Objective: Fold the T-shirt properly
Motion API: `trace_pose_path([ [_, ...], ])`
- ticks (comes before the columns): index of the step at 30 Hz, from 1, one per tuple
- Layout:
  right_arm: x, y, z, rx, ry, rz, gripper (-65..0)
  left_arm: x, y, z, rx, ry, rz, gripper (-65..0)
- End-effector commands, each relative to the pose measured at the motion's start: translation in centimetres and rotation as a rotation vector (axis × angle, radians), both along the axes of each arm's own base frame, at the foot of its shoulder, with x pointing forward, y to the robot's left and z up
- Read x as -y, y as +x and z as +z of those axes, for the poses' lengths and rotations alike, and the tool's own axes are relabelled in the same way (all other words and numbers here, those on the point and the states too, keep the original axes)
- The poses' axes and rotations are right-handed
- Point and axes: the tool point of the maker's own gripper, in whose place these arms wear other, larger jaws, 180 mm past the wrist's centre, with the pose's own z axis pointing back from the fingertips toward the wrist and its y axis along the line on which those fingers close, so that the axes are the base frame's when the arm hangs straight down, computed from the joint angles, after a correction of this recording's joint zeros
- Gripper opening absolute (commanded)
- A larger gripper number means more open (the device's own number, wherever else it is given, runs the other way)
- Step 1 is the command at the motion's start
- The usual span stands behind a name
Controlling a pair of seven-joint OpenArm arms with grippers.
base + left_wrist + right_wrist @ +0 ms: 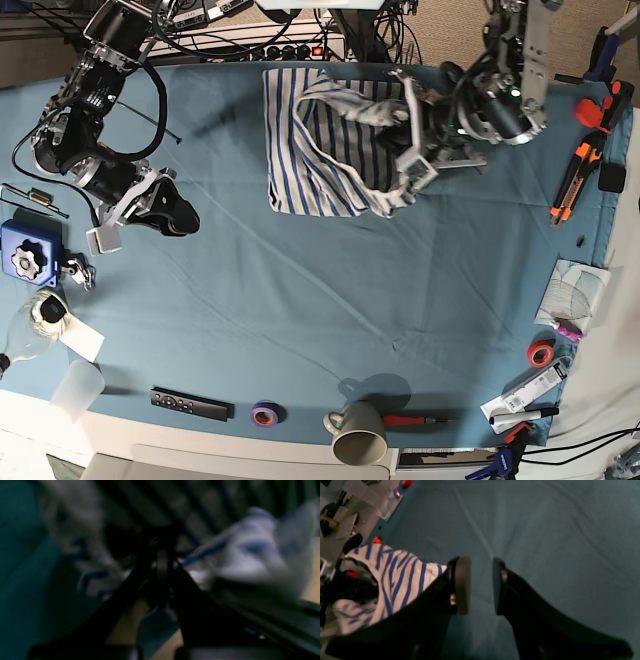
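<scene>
The T-shirt (325, 145), white with blue stripes, lies bunched at the far middle of the teal table cloth (330, 300). My left gripper (408, 140) is at the shirt's right side, shut on a lifted fold of it. The left wrist view is blurred but shows the jaws (162, 565) pinched together, with striped fabric (250, 552) draped around them. My right gripper (180, 215) hovers over bare cloth at the left, well apart from the shirt. Its fingers (462, 585) stand open with nothing between them (480, 586), and the shirt (400, 580) shows behind them.
Along the near edge lie a mug (355, 432), a red screwdriver (410, 421), a purple tape roll (264, 413) and a remote (190, 403). A blue box (25, 255) and a plastic cup (78, 388) sit at the left. Orange cutters (570, 185) and orange tape (541, 353) are at the right.
</scene>
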Motion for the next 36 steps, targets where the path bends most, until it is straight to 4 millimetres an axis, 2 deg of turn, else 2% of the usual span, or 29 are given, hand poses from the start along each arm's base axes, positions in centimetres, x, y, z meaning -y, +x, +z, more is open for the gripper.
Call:
trace_pose_path([
  [1, 0.2, 0.7, 1.7, 0.060, 0.007, 0.001, -49.1, -1.0, 0.8, 0.7, 0.033, 0.013, 0.022, -65.0],
  [6, 0.1, 0.7, 1.7, 0.061, 0.008, 0.001, -49.1, -5.4, 2.3, 1.2, 0.060, 0.055, 0.150, -65.0],
  [8, 0.1, 0.7, 1.7, 0.061, 0.008, 0.001, -49.1, -6.3, 2.6, 1.9, 0.067, 0.022, 0.185, -65.0],
  [14, 0.2, 0.7, 1.7, 0.060, 0.007, 0.001, -49.1, -6.1, 3.2, 4.7, 0.095, -0.179, 0.233, -65.0],
  [17, 0.1, 0.7, 1.7, 0.060, 0.007, 0.001, -49.1, -5.4, 2.8, 5.8, 0.122, -0.226, 0.188, -65.0],
  [23, 0.2, 0.7, 1.7, 0.060, 0.007, 0.001, -49.1, -4.9, 1.2, 5.5, 0.098, -0.233, 0.171, -65.0],
  [27, 0.2, 0.7, 1.7, 0.060, 0.006, 0.001, -49.1, -5.3, 1.3, 5.7, 0.107, -0.227, 0.181, -65.0],
  [30, 0.2, 0.7, 1.6, 0.060, 0.007, 0.001, -49.1, -7.0, 1.7, 6.0, 0.126, -0.207, 0.230, -65.0],
  [33, 0.1, 0.4, 1.4, 0.052, 0.007, 0.001, -49.1, -9.6, 2.2, 6.4, 0.156, -0.177, 0.308, -65.0],
  [36, 0.2, -0.1, 0.8, 0.032, 0.007, 0.001, -49.1, -12.6, 1.8, 6.5, 0.169, -0.140, 0.395, -65.0],
])
